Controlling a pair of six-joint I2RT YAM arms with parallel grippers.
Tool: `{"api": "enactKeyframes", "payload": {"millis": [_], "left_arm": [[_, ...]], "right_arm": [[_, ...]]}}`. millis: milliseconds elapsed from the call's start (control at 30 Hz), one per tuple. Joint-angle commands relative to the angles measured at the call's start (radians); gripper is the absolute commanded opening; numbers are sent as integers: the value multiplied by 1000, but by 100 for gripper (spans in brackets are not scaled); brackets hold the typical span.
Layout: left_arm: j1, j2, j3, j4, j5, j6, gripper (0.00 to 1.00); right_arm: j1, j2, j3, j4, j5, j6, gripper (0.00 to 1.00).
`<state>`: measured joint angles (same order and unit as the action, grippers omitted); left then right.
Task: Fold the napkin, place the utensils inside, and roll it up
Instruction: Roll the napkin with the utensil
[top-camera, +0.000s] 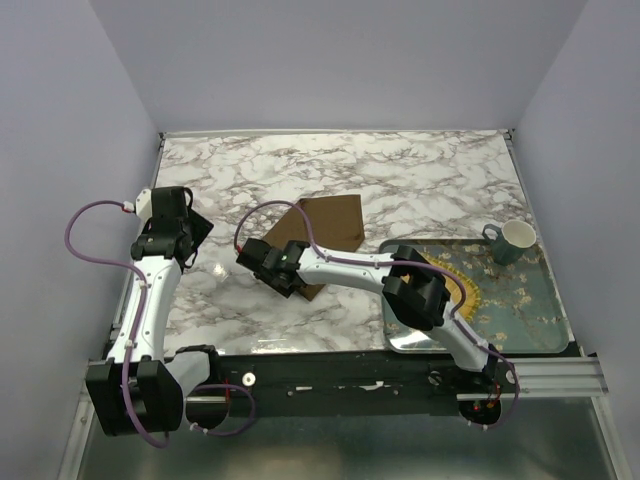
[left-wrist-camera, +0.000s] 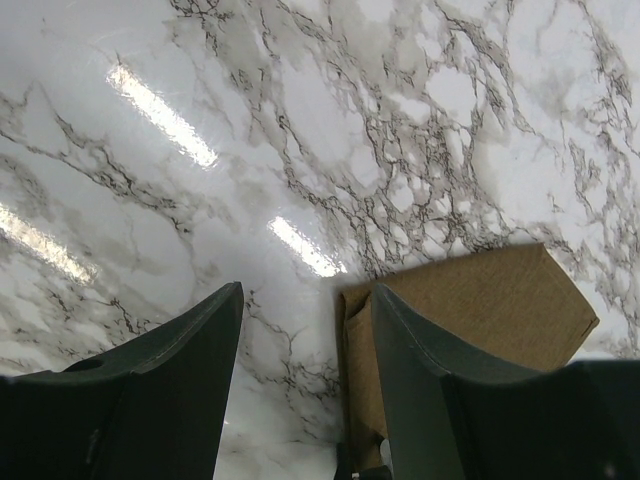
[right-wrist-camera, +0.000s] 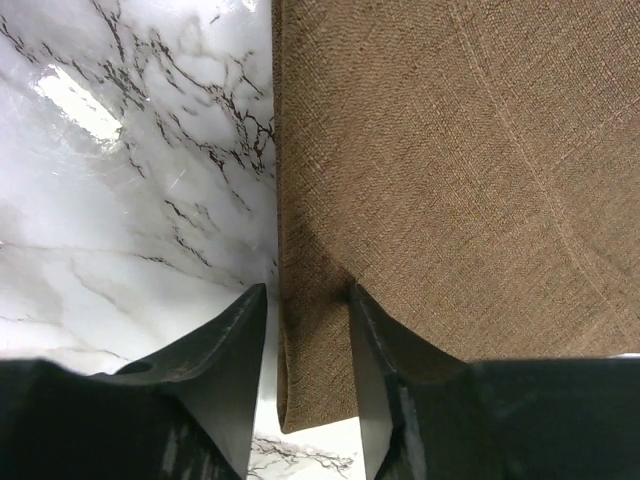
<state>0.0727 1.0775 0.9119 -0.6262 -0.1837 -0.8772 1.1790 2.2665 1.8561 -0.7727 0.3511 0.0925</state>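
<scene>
Napkin (top-camera: 330, 225), folded, numbers one; one mug (top-camera: 511, 241), one tray (top-camera: 525, 315).

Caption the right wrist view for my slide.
Right gripper straddling the folded edge of the napkin on the marble table.

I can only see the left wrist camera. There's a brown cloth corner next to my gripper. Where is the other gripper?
Observer: The right gripper is at the near left edge of the napkin. It straddles a folded edge there, and I can't tell if it is pinching.
Operator: Is there a cup anywhere?
Observer: Yes, a mug stands at the far right corner of a tray, off to the right.
Operator: And the fork?
Observer: I can't find it in any view. A yellow mat lies on the tray.
</scene>
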Motion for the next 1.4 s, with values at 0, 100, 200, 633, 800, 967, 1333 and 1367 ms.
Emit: {"api": "enactKeyframes", "payload": {"millis": [0,100,200,633,800,967,1333,1367], "left_arm": [[9,6,-1,3,-5,0,63],[9,7,-5,3,-7,1,63],[9,1,-13,6,-7,0,63],[12,-4,-33,8,-7,-3,64],[13,-8,-44,10,-5,-3,65],[15,-2,-111,52,47,3,69],[29,110,-217,168,271,80,77],[29,111,-234,192,301,80,77]], "right_arm": [[10,39,18,-8,48,-14,49],[10,51,20,-7,58,-16,53],[10,62,17,-8,75,-17,53],[22,122,-5,-5,193,22,37],[30,116,-28,6,252,39,27],[30,88,-31,36,227,26,4],[-53,-28,-81,94,-144,61,1],[-62,-41,-95,101,-182,65,1]]}}
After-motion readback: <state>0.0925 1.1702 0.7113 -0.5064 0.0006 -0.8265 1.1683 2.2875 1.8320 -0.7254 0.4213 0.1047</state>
